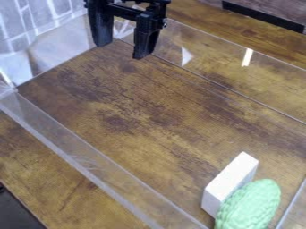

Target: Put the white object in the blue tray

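Observation:
The white object (230, 183) is a smooth rectangular block lying on the wooden table near the bottom right. The bumpy light-green oval lump (250, 207) touches its lower right side. My gripper (124, 46) hangs at the top centre-left, far from the block, with its two dark fingers apart and nothing between them. The blue tray is out of view.
A clear plastic wall (84, 152) runs diagonally along the left and front of the wooden table (143, 107). Another clear wall (239, 54) lines the back right. A tiled surface (30, 27) shows at the top left.

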Available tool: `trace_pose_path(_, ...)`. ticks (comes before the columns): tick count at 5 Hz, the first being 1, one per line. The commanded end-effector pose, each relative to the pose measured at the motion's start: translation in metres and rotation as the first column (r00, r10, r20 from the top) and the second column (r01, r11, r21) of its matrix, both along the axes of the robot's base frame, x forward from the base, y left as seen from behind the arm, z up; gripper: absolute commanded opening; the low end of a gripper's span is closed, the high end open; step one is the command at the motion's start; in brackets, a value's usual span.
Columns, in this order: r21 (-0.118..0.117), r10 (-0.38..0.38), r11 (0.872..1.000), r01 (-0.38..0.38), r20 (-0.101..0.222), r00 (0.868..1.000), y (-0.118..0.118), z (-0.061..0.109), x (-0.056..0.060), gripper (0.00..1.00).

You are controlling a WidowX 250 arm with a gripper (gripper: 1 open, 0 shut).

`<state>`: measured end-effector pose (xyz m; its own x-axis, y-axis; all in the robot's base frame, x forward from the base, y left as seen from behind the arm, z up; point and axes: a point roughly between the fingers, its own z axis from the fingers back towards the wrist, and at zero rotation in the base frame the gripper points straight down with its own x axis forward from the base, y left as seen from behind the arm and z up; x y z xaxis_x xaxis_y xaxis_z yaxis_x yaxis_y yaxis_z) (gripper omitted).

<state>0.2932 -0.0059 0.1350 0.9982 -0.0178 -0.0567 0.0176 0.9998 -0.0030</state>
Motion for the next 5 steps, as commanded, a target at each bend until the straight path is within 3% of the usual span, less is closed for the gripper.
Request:
trace_pose_path(1,0.000,-0.012,1.000,0.012,-0.017,1.000,-0.003,-0.007,0.000,1.00)
trace_pose_path(2,-0.002,-0.077,0.997,0.077,-0.034,0.996,-0.021,-0.015,-0.003,1.00)
trace_pose_path(3,-0.011,-0.168,0.986,0.168,-0.038,0.985,-0.056,-0.019,-0.011,1.00)
trace_pose_path(5,-0.009,-0.316,0.949,0.315,-0.032,0.948,-0.128,-0.028,-0.036,1.00)
